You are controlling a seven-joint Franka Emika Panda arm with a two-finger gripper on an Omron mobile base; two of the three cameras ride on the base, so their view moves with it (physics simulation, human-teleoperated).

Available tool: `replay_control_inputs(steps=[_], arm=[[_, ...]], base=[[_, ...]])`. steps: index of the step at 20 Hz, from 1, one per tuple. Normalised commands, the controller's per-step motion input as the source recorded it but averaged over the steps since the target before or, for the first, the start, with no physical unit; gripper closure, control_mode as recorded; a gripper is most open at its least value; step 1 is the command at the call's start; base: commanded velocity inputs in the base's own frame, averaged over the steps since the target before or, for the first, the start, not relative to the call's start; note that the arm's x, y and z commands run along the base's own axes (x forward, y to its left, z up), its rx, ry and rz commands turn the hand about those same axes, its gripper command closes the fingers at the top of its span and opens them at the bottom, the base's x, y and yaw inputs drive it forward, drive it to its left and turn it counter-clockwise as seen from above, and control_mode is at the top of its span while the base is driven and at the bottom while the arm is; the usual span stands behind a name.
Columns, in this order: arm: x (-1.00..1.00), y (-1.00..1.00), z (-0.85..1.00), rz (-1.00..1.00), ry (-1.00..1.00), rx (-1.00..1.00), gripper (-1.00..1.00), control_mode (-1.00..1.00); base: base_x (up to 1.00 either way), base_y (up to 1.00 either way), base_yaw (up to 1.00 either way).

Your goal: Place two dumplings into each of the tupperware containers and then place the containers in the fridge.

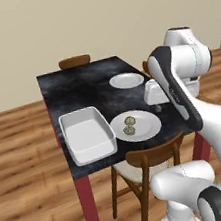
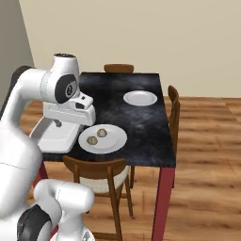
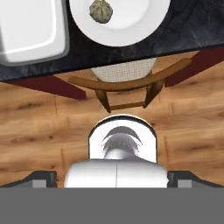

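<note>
Two dumplings (image 1: 129,125), small lumpy olive-tan balls, sit just beside each other on the near plate (image 1: 148,127), which is round, white and flat. One wooden chair (image 1: 150,159), curved back and pale woven seat, is tucked under the near edge of the tabletop (image 1: 78,84), just in front of that plate. One deep white rectangular container (image 1: 87,135), raised rim and rounded corners, lies beside the plate, close to it but apart, with nothing inside. The tabletop is a dark marbled slab on red legs, standing on a wood-plank floor. The robot's hand (image 1: 156,95) hangs above the floor in front of the table; its fingers are spread fully apart and hold nothing, their tips at the lower corners of the hand view. One more round white plate (image 1: 126,80), bare, lies farther back toward the middle of the tabletop, well apart from the first. Two further chair backs show at the far end and the right side. Behind stands a plain beige wall.
</note>
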Motion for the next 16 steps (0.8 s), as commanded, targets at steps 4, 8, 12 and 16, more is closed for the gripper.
replay_control_inputs(steps=[4, 8, 12, 16], arm=[[0.91, 0.13, -0.37, -0.08, 0.0, -0.03, -1.0, -1.0], [0.65, 0.0, -0.48, -0.08, 0.0, 0.0, -1.0, -1.0], [0.6, -0.01, -0.39, -0.08, 0.01, 0.0, -1.0, -1.0], [0.51, 0.0, -0.61, -0.04, 0.0, -0.01, -1.0, -1.0]], base=[[0.0, 0.0, 0.0], [0.0, 0.0, 0.0], [0.0, 0.0, 0.0], [0.0, 0.0, 0.0]])
